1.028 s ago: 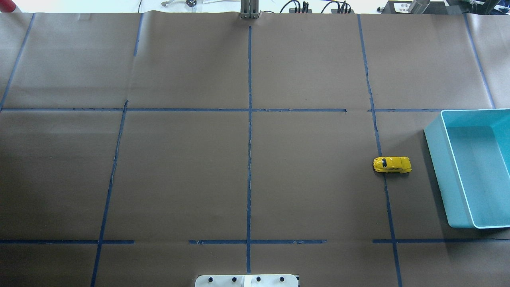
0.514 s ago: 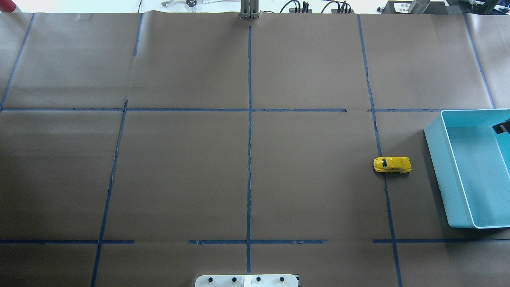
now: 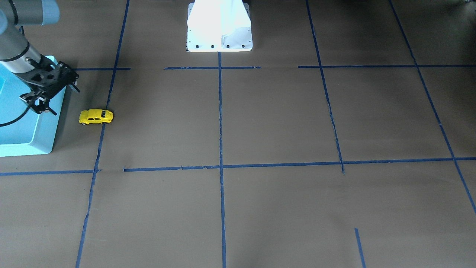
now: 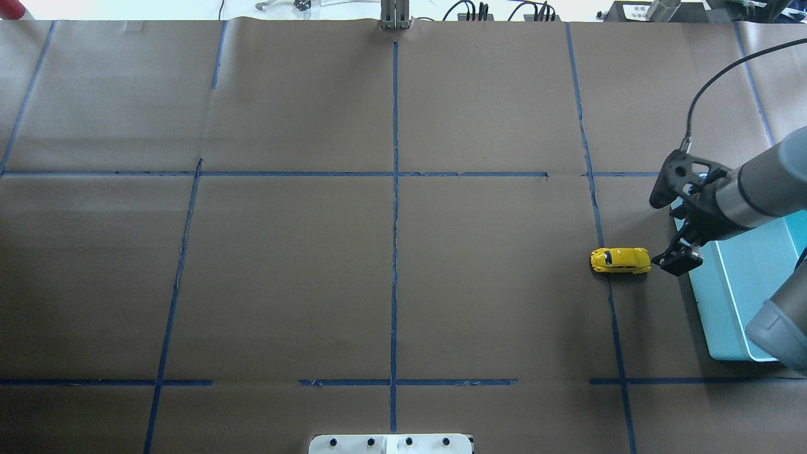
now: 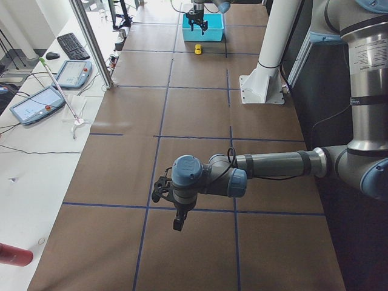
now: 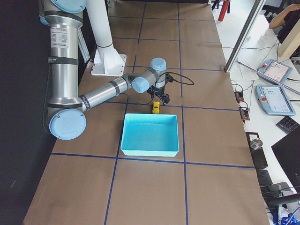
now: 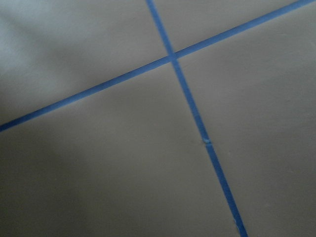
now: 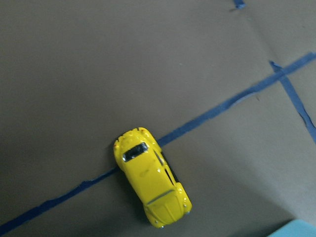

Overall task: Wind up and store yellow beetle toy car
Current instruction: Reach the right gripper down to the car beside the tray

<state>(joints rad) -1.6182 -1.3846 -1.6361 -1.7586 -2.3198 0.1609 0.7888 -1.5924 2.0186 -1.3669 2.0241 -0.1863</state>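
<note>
Seeing yellow beetle toy car [image 4: 620, 260] upright on its wheels on the brown paper table cover [image 4: 284, 265], toward 3 o'clock from table centre in the overhead view, long axis running 9-to-3. Sits with its 9 o'clock end on a blue tape line [image 4: 616, 328]; confirmed in the right wrist view, with tape under the dark-window end. Finding turquoise bin [image 4: 715, 315] at 3 o'clock of the car, near but apart, long side facing the car. Spotting right gripper [image 4: 678, 258] just beside the car at its 3 o'clock, between car and bin, overlapping the bin's near wall from overhead. Hangs above the surface, clear of the car in every view. Open, with its fingers spread apart in the front-facing view. Matching in the front-facing view: car at 3 o'clock of the bin there, right arm coming in over the bin's 1 o'clock corner. Locating left gripper [image 5: 176, 223] only in the left side view, pointing down over bare paper near a tape crossing, well apart from car and bin at the far 12 o'clock end of that view. Its jaws are open too. Left wrist view: only paper and two crossing tape lines.
</note>
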